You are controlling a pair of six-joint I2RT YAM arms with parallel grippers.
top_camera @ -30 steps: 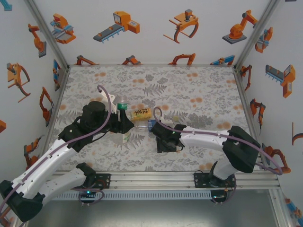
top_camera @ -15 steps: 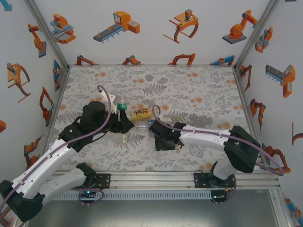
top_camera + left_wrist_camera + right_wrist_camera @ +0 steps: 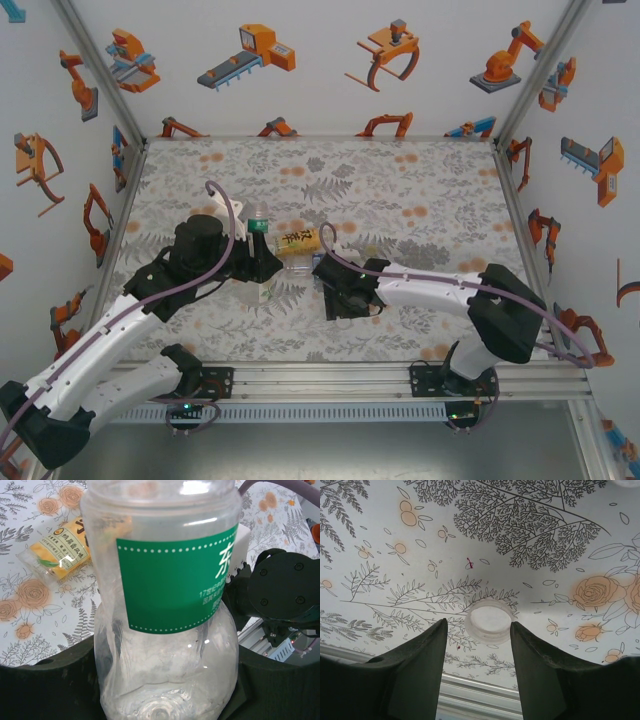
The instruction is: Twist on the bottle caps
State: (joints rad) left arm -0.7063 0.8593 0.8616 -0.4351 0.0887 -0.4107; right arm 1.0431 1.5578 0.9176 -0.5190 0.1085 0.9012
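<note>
On the bottle (image 3: 165, 680), green label (image 3: 170, 587), white characters (image 3: 226, 562)

Robot-print walls (image 3: 330, 100), floral mat (image 3: 420, 180)

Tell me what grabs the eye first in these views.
The green-labelled bottle looms close in the left wrist view, clamped in the left gripper. In the right wrist view a white cap lies on the floral mat just ahead of the open right gripper. A yellow-labelled bottle lies on its side between the arms.
</note>
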